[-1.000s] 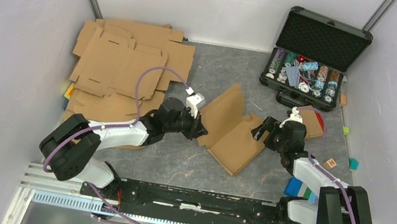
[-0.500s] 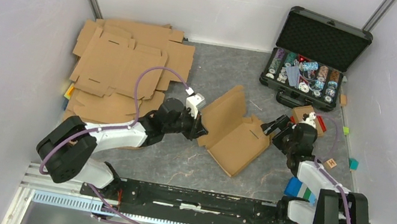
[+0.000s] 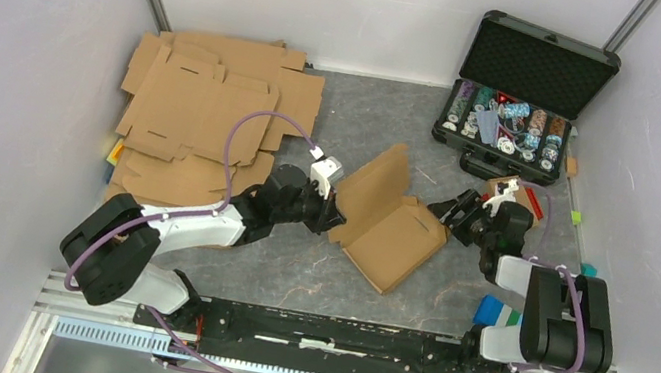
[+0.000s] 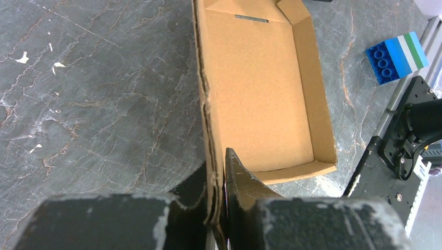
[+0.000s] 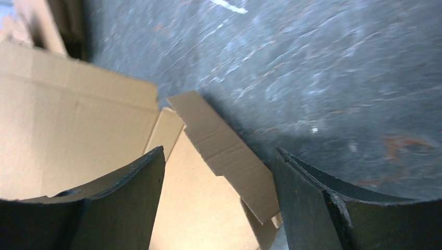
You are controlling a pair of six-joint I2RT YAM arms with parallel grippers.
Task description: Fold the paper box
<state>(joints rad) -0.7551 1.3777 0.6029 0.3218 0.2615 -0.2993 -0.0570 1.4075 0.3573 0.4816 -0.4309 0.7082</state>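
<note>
The paper box [image 3: 392,229] is a brown cardboard blank, partly folded, with raised side walls and a lid panel standing up at its left. My left gripper [image 3: 334,213] is shut on the box's standing lid panel, which shows pinched between the fingers in the left wrist view [image 4: 218,172]; the box's shallow inside [image 4: 260,83] lies beyond. My right gripper [image 3: 451,213] is open at the box's right corner. In the right wrist view a loose flap [image 5: 224,151] of the box lies between the spread fingers [image 5: 135,177].
A pile of flat cardboard blanks [image 3: 202,109] lies at the back left. An open black case of poker chips [image 3: 518,101] stands at the back right. Coloured toy blocks [image 3: 498,314] lie near the right arm's base; a blue-green one [image 4: 397,56] shows in the left wrist view.
My right gripper drew back to the right off the box, then edged up to its right corner. The box stayed about where it was. The left gripper kept its hold.
</note>
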